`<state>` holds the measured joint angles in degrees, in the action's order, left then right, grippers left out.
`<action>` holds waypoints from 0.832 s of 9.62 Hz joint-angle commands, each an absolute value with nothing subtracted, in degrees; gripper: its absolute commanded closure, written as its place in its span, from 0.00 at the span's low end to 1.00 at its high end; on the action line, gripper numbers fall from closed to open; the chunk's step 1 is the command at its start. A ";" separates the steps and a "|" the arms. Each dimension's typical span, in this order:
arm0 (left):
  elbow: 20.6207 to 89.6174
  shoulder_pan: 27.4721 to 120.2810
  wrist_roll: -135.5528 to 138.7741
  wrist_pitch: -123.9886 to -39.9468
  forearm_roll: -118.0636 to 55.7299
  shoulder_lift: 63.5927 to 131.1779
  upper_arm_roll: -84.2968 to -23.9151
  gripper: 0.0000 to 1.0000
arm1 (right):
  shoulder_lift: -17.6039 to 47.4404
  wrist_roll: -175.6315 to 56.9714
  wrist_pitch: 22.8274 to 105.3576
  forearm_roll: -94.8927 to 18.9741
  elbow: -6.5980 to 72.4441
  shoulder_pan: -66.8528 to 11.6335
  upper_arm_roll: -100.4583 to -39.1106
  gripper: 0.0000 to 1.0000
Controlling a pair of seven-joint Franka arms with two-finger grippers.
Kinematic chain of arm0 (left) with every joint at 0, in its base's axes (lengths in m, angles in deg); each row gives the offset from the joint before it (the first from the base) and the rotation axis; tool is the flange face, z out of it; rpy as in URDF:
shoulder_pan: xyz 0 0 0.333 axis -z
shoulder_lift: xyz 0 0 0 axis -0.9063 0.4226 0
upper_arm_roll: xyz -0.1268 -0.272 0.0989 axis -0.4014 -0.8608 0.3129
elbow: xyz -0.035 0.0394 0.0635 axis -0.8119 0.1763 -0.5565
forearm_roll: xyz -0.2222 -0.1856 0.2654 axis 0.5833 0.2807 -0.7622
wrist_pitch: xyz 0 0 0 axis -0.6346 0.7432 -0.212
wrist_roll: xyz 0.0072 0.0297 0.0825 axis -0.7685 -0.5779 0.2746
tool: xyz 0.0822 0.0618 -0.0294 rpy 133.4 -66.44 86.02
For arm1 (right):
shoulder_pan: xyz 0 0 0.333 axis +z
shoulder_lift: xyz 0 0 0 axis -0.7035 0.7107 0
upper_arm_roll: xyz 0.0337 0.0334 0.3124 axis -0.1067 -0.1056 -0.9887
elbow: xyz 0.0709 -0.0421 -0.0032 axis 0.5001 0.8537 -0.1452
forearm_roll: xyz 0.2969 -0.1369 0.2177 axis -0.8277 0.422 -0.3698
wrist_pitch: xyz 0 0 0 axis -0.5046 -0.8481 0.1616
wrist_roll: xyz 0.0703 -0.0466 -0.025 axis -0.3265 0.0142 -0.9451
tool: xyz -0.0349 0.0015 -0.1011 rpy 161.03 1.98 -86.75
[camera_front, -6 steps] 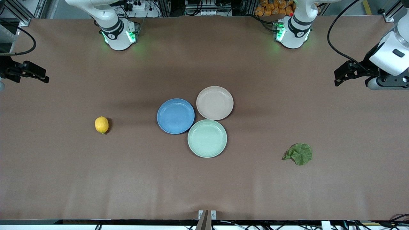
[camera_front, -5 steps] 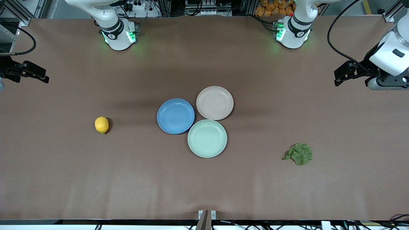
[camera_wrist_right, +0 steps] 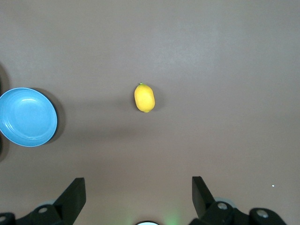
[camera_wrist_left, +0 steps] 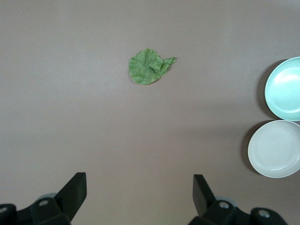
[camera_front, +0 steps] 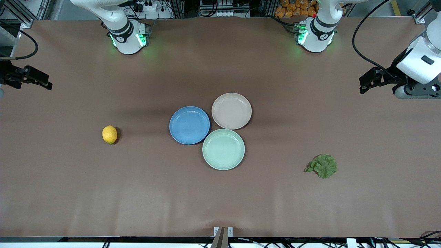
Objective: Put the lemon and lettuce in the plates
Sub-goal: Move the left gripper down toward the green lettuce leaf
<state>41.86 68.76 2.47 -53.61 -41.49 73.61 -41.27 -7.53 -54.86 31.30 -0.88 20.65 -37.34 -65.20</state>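
Nothing is picked up yet. The lemon (camera_front: pixel 109 134) lies at nine o'clock from the blue plate (camera_front: pixel 189 125); the lettuce (camera_front: pixel 323 166) at four o'clock from the beige plate (camera_front: pixel 231 111). Both claws, left gripper (camera_wrist_left: pixel 139 191) and right gripper (camera_wrist_right: pixel 138 193), gape empty, high over their table ends. Next, I judge: descend onto each.

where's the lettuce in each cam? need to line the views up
Front view: lettuce lies on the table toward the left arm's end, nearer the camera than the plates.
Left wrist view: lettuce in mid-frame, above the open left hand.
Right wrist view: not in it.
Shared landmark: the mint plate touching the beige plate; the lettuce lies nearer the mint one.
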 commanded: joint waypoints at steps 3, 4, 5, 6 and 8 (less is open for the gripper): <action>37.78 69.05 1.05 -53.13 -41.83 78.68 -41.32 0.00 | -6.79 -54.30 30.74 -0.67 19.15 -37.68 -65.39 0.00; 36.54 69.13 1.22 -53.40 -42.00 80.80 -41.32 0.00 | -6.79 -54.39 30.74 -0.67 19.15 -37.76 -65.39 0.00; 36.36 69.31 1.14 -54.36 -42.00 81.95 -41.40 0.00 | -6.79 -54.39 30.74 -0.67 19.15 -37.76 -65.39 0.00; 36.35 69.31 1.14 -55.93 -42.18 82.74 -41.58 0.00 | -6.79 -54.30 30.74 -0.76 19.15 -37.76 -65.39 0.00; 36.53 69.40 1.22 -58.13 -42.36 85.37 -41.58 0.00 | -6.79 -54.30 30.74 -0.76 19.07 -37.85 -65.39 0.00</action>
